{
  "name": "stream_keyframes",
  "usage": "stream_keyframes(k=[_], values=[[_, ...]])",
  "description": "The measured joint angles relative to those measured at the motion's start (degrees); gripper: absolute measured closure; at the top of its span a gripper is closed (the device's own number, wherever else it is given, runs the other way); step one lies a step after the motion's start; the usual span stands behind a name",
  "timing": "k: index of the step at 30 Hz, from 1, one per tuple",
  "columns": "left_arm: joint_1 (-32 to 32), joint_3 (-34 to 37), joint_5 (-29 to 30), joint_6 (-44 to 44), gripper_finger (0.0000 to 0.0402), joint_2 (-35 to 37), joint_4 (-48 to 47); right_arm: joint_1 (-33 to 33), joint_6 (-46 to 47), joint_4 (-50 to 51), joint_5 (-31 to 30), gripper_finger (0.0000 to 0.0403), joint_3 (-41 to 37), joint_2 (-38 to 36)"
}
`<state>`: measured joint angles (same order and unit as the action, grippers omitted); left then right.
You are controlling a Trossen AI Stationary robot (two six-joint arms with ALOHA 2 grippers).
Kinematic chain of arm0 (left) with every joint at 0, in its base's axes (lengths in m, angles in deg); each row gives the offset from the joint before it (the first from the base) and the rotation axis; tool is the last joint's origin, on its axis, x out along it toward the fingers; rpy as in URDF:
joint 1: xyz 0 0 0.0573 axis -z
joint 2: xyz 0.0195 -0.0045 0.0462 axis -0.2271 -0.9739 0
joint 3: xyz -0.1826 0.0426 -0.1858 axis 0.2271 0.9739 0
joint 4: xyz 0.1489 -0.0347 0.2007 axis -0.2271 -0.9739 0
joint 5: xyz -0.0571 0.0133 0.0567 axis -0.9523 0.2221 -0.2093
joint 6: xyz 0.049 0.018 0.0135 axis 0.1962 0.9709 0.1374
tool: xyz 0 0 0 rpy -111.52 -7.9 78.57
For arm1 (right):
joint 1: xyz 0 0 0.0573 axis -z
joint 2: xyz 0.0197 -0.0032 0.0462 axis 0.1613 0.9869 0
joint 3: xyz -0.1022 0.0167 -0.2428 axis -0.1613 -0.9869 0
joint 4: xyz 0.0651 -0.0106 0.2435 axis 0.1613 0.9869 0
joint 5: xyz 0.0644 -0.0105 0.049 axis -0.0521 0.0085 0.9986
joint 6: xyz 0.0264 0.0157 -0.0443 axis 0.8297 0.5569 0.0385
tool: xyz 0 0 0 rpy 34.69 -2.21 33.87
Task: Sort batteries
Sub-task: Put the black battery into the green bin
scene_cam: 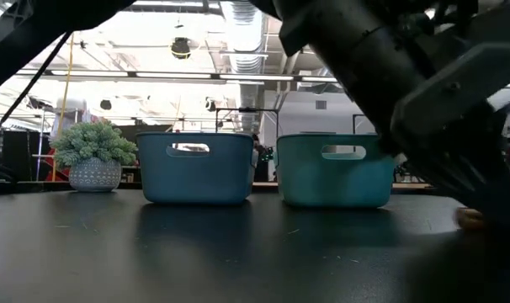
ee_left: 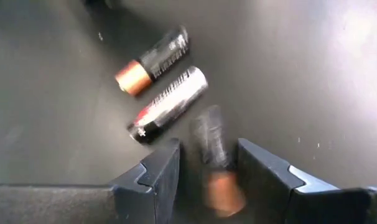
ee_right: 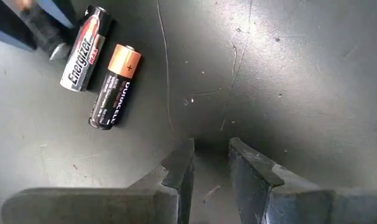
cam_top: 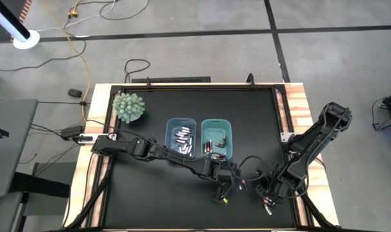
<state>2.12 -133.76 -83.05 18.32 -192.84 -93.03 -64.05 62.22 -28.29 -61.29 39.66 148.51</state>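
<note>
Your left gripper (ee_left: 207, 171) sits at the table's six o'clock, jaws apart around a dark copper-ended battery (ee_left: 213, 162). Two more batteries (ee_left: 167, 102) lie just beside it. Your right gripper (ee_right: 210, 165), toward five o'clock, stands slightly apart, holding nothing.

A potted plant (cam_top: 129, 107) (spiky, pale green) sits beside a blue bin and a teal one.

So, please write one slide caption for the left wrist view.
Left gripper straddles a blurred copper-ended battery beside two loose batteries.
</note>
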Motion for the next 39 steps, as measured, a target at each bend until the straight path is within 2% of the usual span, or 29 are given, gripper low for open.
stream_keyframes(k=[11, 14, 23, 29, 39], values=[[0.1, -0.2, 2.0, -2.0, 0.0253, -0.7, -1.9, 0.0, 0.0, -0.2, 0.0, 0.0285, 0.0, 0.0], [0.1, -0.2, 2.0, -3.9, 0.0272, -0.8, -3.1, 0.0, 0.0, -0.2, 0.0, 0.0285, 0.0, 0.0], [0.1, -0.2, 2.5, -6.3, 0.0361, -0.8, -7.1, 0.0, 0.0, -0.2, 0.0, 0.0285, 0.0, 0.0], [0.4, -0.2, 2.8, -8.2, 0.0361, -0.8, -7.4, 0.0, -0.4, -0.2, 0.0, 0.0285, 0.0, 0.0], [0.6, -5.6, 3.0, -12.8, 0.0352, -0.9, -9.9, 0.0, -1.4, -0.2, 0.1, 0.0285, 0.0, 0.0]])
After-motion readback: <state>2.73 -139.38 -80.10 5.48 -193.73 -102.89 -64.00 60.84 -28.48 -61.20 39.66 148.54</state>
